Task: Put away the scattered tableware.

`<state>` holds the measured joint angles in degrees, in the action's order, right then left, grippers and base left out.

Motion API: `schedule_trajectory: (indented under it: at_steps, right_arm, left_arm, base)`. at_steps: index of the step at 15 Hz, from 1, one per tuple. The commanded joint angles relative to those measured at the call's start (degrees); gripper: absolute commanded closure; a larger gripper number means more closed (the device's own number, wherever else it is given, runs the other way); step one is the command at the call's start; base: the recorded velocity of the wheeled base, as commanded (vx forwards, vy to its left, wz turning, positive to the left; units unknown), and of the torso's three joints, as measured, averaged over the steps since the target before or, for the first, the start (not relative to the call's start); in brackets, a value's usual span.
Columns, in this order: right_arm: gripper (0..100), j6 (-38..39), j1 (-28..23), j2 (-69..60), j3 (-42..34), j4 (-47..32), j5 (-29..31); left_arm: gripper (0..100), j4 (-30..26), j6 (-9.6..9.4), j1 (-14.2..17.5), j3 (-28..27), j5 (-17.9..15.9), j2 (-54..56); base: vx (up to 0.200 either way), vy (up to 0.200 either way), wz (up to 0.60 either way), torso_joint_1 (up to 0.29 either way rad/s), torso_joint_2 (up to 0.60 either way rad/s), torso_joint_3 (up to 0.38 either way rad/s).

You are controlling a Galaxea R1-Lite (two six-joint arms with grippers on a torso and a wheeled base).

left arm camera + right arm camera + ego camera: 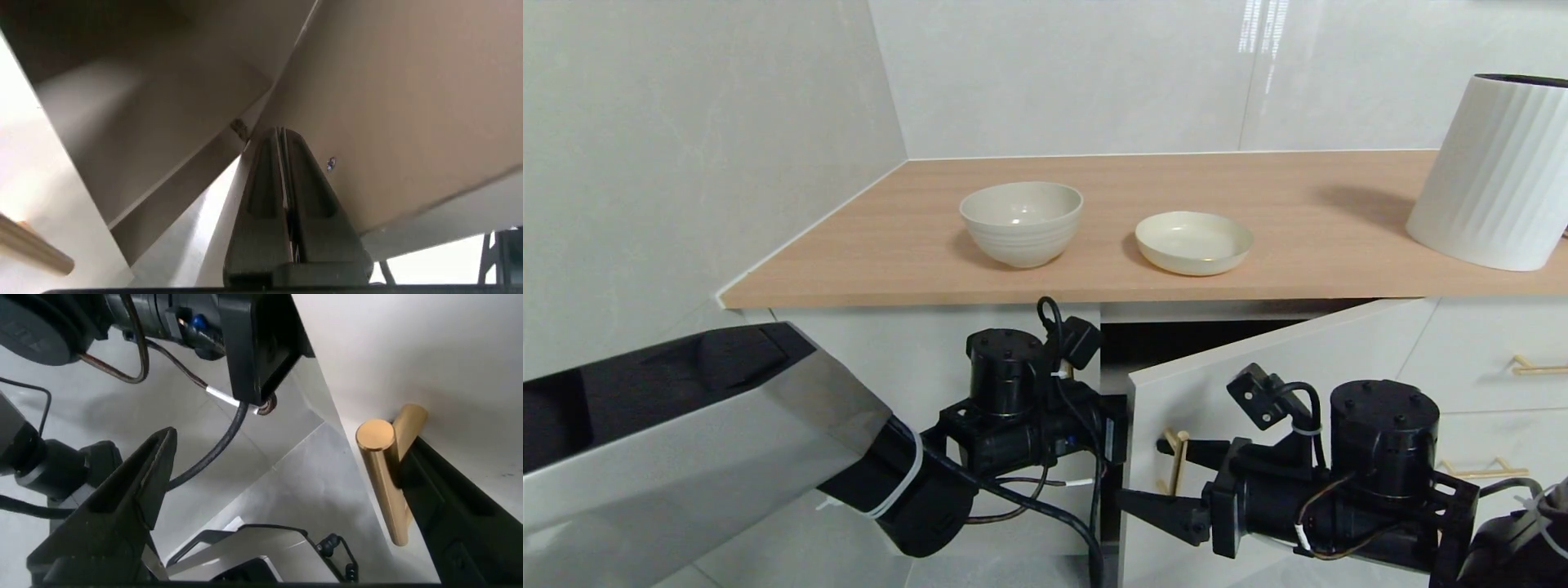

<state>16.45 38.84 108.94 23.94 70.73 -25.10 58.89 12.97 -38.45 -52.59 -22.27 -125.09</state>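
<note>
The wide-open right gripper (1147, 472) straddles the handle (1176, 465) of the cupboard door (1258, 367); the left gripper (280, 139) is closed, empty, behind it.

We hold both arms low in front of us. Our left arm (915, 490) comes in from the left, its wrist (1005, 376) turned so that the left hand (280, 143) points toward our right, its two halves pressed flat together. Our right arm (1503, 531) comes in from the right. The right hand (1147, 474) points toward our left, its fingers (139, 490) spread wide apart.
</note>
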Motion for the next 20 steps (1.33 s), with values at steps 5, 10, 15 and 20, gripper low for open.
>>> schedule_trajectory:
  at_steps: [5,10,15,20]
  right_arm:
    - [0,-1.2,-6.2,-0.2,-0.2,0.0,0.1]
    - [0,-1.0,-15.1,-6.0,-4.3,0.1,-0.1]
    - [0,-1.0,-15.3,-14.9,-15.5,0.2,-0.2]
    - [0,-1.0,-15.3,-19.4,-20.3,0.2,-0.2]
  left_arm:
    - [100,0.1,1.62,-1.9,-0.2,-0.1,1.2]
    - [100,0.2,1.62,-1.9,0.0,0.0,1.1]
    - [100,0.1,1.62,-1.9,0.0,0.2,0.8]
    - [100,0.1,1.71,-1.9,0.0,0.3,0.6]
  base:
    - [0.000,0.000,0.00,0.000,0.00,0.000]
    - [0.000,0.000,0.00,0.000,0.00,0.000]
    - [0.000,0.000,0.00,0.000,0.00,0.000]
    - [-0.120,0.000,0.00,0.003,0.00,0.002]
